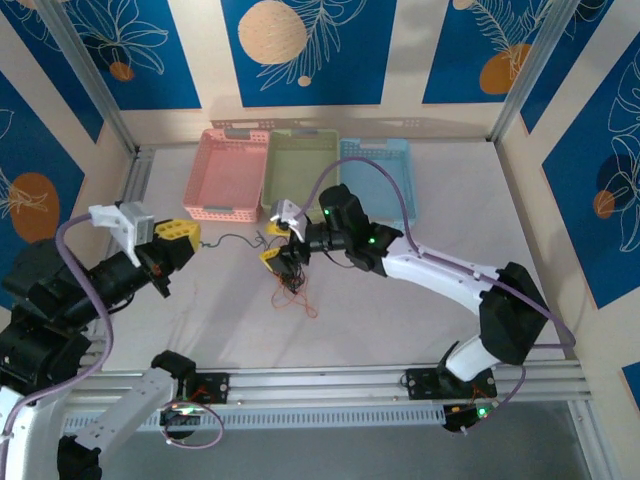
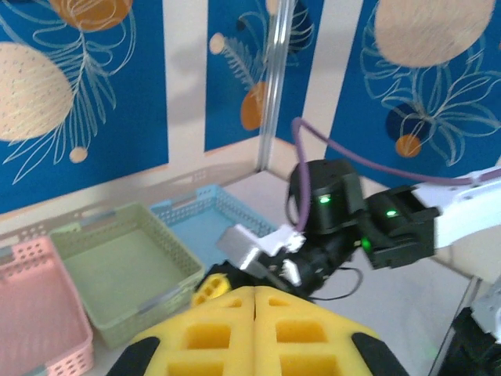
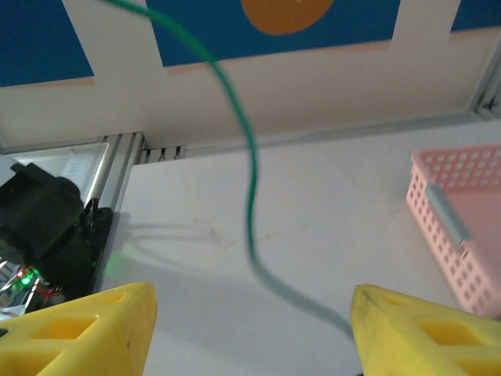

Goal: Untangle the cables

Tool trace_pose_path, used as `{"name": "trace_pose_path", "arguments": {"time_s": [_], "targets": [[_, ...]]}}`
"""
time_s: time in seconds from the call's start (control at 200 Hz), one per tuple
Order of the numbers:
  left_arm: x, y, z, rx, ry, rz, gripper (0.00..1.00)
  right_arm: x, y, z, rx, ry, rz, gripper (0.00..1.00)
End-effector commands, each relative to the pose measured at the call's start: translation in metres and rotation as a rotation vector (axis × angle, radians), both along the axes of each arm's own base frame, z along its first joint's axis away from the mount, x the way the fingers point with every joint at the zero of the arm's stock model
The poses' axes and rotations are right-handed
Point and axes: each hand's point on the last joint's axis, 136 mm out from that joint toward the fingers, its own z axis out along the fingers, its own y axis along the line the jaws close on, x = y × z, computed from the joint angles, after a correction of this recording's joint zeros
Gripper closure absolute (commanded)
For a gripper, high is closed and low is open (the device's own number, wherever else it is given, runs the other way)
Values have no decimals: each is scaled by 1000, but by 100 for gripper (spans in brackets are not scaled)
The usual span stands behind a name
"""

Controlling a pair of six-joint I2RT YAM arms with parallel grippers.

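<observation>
- Several thin cables (image 1: 292, 280) bunched in a loose knot on the white table (image 1: 420, 310), mid-table, right below the right gripper (image 1: 272, 243); mostly dark strands, hair-thin, looped over one another
- one orange-red strand (image 1: 306, 306) trails out of the knot toward the near edge; lies flat on the table
- green cable (image 1: 232, 240) leaves the bunch and runs leftward, wavy, lifted off the table, to the tip of the left gripper (image 1: 196, 243)
- left gripper: yellow fingers pressed flat together in the left wrist view (image 2: 255, 291); pinching the end of the green cable as far as the top view shows; the pinch point itself is too small to make out
- right gripper: jaws spread wide in the right wrist view (image 3: 252, 301); green cable (image 3: 252, 180) rises between the two yellow fingers (image 3: 102, 325), apart from both; blurred close to the lens; not gripped
- right gripper hangs over the knot; cannot tell whether its fingertips touch the strands
- three perforated baskets side by side along the far edge: pink basket (image 1: 225, 210), green basket (image 1: 300, 170), blue basket (image 1: 385, 175); all well apart from the cables
- small green lights glow on the right arm (image 1: 440, 275) near its wrist
</observation>
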Motion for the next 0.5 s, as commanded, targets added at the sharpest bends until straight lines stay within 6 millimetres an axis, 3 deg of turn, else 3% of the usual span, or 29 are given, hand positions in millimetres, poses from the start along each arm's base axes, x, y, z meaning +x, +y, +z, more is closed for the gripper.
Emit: {"name": "trace_pose_path", "arguments": {"time_s": [0.0,0.115,0.315,0.495], "targets": [[-19,-2,27,-68,-54,-57,100,-6,14,10,9,-47,85,34],[-21,-2,31,-83,-55,-67,100,-7,25,16,18,-49,107,37],[-22,0,23,-80,-45,-52,100,1,25,16,24,-18,80,57],[-21,4,15,-62,-37,-27,100,8,9,10,15,8,51,56]]}}
